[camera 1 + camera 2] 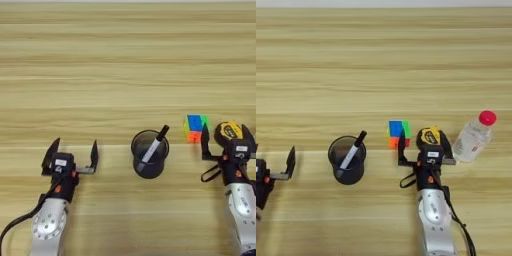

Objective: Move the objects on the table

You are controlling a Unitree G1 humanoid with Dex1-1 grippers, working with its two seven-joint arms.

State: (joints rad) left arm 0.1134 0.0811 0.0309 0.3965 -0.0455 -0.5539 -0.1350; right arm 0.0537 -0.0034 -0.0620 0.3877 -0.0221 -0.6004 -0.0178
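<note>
Straddling the tape measure (429, 136), the right claw (425, 150) gapes wide, gripping nothing yet; left claw (70, 156) open, empty, far off

Most of what you get here is the table (125, 50): light-brown wood, horizontal plank-like grain stripes, evenly lit, with a thin pale strip along the far edge.
</note>
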